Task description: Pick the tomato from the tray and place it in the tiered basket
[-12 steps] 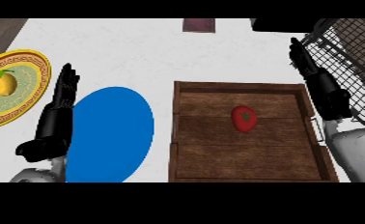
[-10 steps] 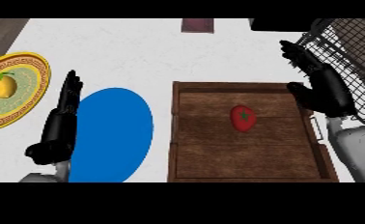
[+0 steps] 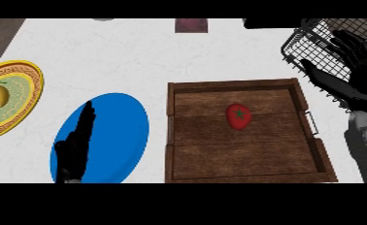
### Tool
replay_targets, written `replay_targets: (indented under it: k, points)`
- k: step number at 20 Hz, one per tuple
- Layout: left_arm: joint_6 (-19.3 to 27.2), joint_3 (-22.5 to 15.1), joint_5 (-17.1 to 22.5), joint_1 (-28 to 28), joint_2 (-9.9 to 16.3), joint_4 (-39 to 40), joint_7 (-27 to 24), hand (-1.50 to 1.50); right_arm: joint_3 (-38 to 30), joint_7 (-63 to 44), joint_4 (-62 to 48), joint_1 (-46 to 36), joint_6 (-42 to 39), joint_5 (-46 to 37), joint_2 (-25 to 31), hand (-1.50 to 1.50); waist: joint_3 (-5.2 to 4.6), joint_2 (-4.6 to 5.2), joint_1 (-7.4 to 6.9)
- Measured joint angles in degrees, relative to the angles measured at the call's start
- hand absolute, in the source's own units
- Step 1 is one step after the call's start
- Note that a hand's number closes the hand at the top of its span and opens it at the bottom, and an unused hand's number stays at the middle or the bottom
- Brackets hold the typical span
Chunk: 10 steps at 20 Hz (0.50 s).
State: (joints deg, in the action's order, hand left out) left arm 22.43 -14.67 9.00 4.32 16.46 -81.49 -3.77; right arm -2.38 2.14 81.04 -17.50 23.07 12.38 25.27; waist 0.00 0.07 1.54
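While both hands hover open, tomato (image 3: 239,115) lies in tray (image 3: 243,167).

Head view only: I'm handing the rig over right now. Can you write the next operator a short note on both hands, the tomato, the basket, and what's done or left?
Right hand: open, holding nothing, at the right edge in front of the wire basket, beyond the tray's far right corner.
Left hand: open, fingers straight, resting over the blue plate at lower left.
Tomato: lies untouched in the wooden tray, right of middle.
Done: nothing picked yet.
Left: bring the right hand to the tomato, grasp it, lift it, place it in the basket.
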Motion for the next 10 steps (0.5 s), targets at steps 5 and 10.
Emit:
replay_targets:
  k: [5, 10]
  points:
    - [0.2, -0.7, -1.2, -1.1, -1.4, 0.6, 2.5, 0.0, -2.1, 1.2, 9.1, 7.4, -0.3, 2.6, -2.2, -1.5, 0.18, -0.3, -0.57]
    - [-0.8, -0.3, -1.2, -0.6, -1.1, 0.5, 2.6, 0.0, 2.5, -10.0, 18.2, 13.1, -5.1, 0.5, 4.8, -1.5, 0.1, -0.55, -0.46]
